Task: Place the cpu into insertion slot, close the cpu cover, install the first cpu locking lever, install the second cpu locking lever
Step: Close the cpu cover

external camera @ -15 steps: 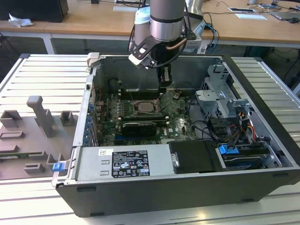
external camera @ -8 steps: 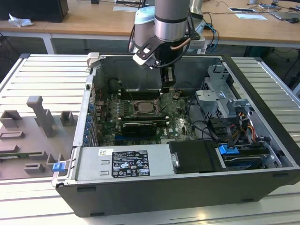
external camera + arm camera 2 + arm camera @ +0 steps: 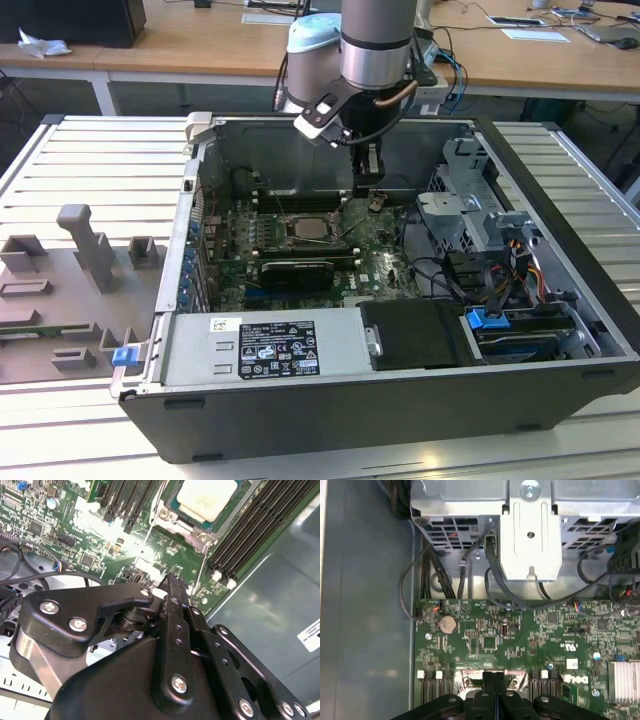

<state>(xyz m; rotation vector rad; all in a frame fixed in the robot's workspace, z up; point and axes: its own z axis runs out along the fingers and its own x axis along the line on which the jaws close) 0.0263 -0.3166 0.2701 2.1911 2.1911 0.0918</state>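
Exterior view puts the gripper [image 3: 367, 192] just up and right of frame centre, off to the right of the cpu [image 3: 308, 228] in its socket. Fingers [image 3: 488, 689] look pinched together, empty. We'd worry they slip off a thin lever and gouge the board [image 3: 520, 640].
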